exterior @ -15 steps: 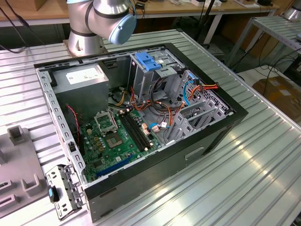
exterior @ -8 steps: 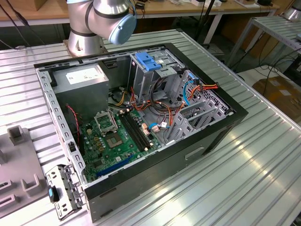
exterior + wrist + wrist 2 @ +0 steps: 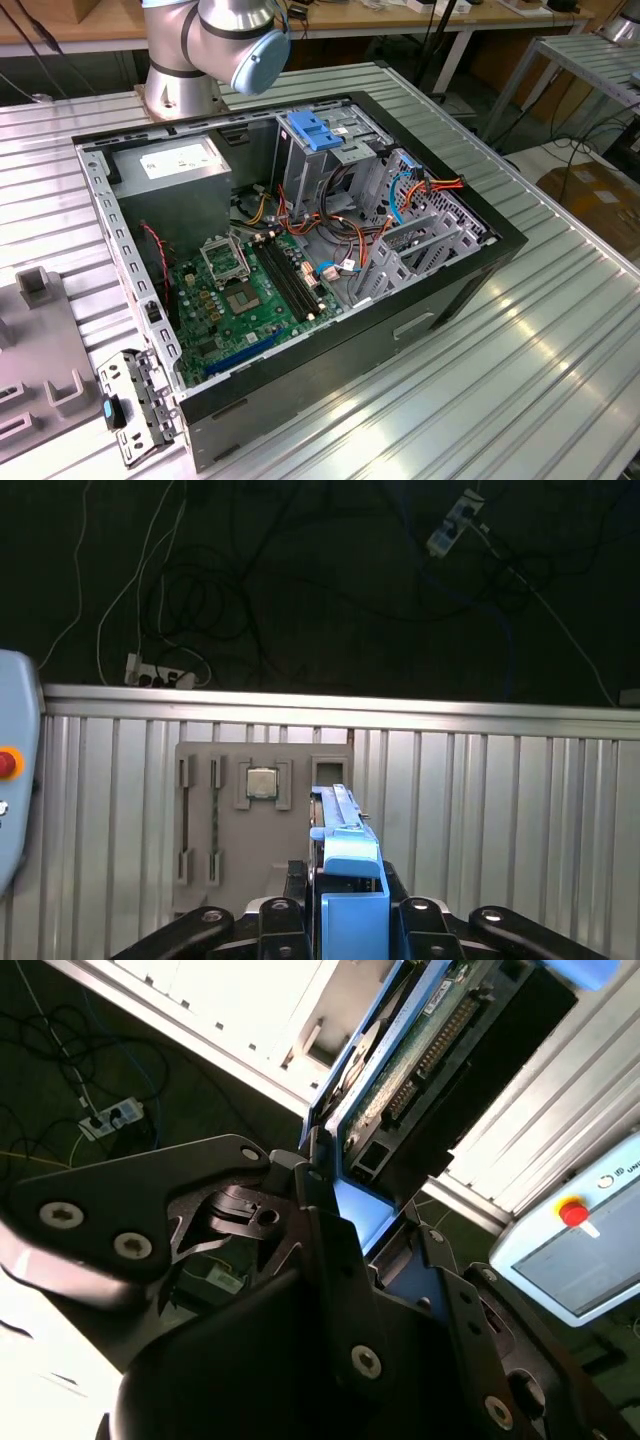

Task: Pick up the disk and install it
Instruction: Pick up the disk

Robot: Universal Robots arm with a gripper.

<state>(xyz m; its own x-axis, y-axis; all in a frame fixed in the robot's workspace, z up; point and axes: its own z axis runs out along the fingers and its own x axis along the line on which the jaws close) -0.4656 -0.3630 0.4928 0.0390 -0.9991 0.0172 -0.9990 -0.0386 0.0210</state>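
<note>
In both wrist views my gripper (image 3: 348, 925) is partly open around the disk (image 3: 337, 815), which I hold edge-on in the air. A blue plastic side rail (image 3: 352, 880) sits between the black fingers (image 3: 285, 915). The second wrist view shows the disk (image 3: 430, 1050) from its green circuit-board side, with the gripper (image 3: 365, 1230) around its blue-railed end. The open computer case (image 3: 470, 270) lies on its side on the ribbed metal table in the exterior view, with a drive cage carrying a light-blue bracket (image 3: 313, 130) at its far end.
Inside the case are a green motherboard (image 3: 245, 290), a grey box with a white sticker (image 3: 175, 165) and orange and blue cables (image 3: 400, 195). A grey fixture plate (image 3: 200, 800) holding a chip lies below the disk. The arm's base (image 3: 180, 85) stands behind the case. A pendant with a red button (image 3: 575, 1215) is nearby.
</note>
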